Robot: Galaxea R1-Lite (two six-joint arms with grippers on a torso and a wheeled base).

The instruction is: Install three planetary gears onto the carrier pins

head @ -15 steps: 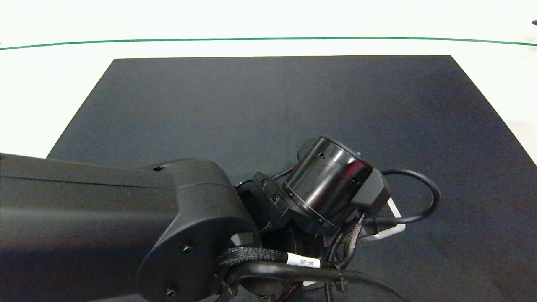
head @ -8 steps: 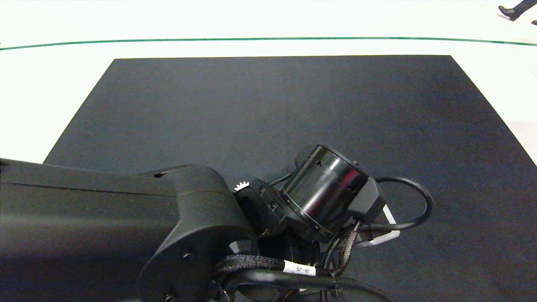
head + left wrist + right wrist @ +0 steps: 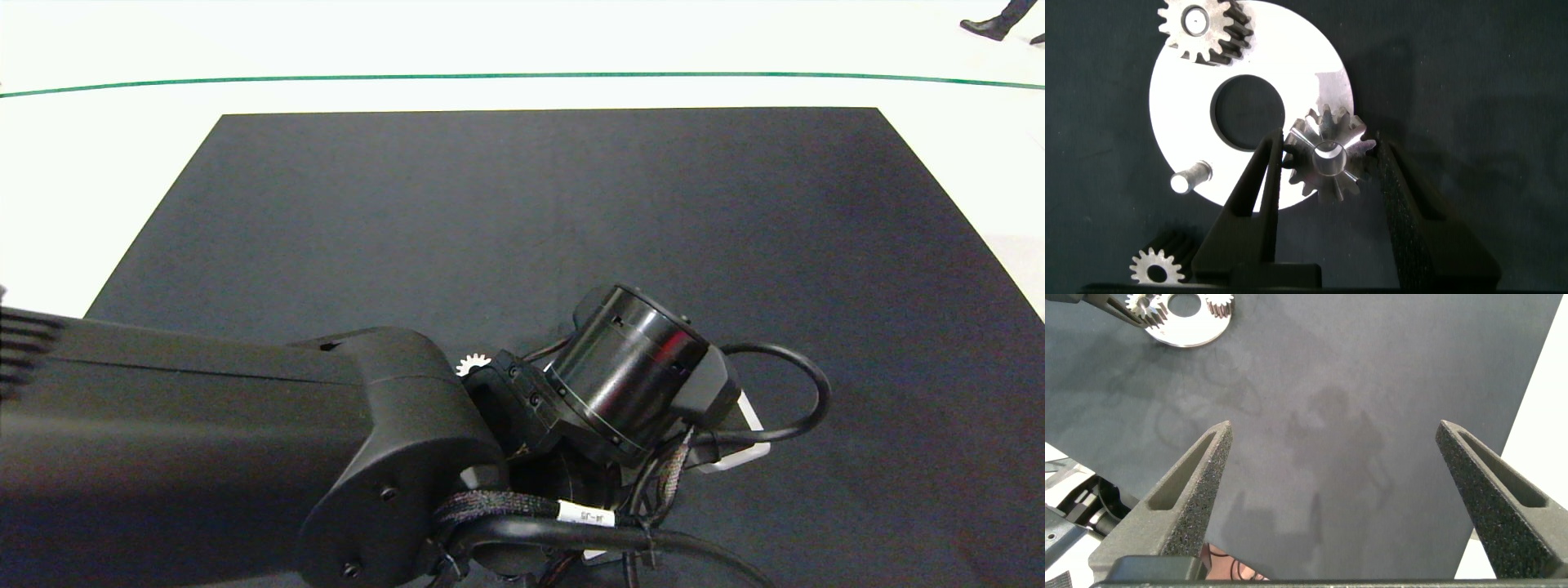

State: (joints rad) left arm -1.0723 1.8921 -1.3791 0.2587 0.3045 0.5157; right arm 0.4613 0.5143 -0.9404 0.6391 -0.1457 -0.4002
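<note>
The left gripper (image 3: 1327,163), fingers closed on a gear (image 3: 1327,155) not yet on its pin, hangs directly above the white disc (image 3: 1176,122); the right gripper (image 3: 1331,474) waits open, well apart.

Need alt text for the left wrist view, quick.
The left gripper, fingers closed, holds a gear above the white disc. Another gear sits on a pin, one pin stands bare, and a third gear lies on the mat.

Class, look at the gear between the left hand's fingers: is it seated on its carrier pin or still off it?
Still off: the gear is held above the white disc, no pin's end showing in the centre hole. The left hand is closed on it.
</note>
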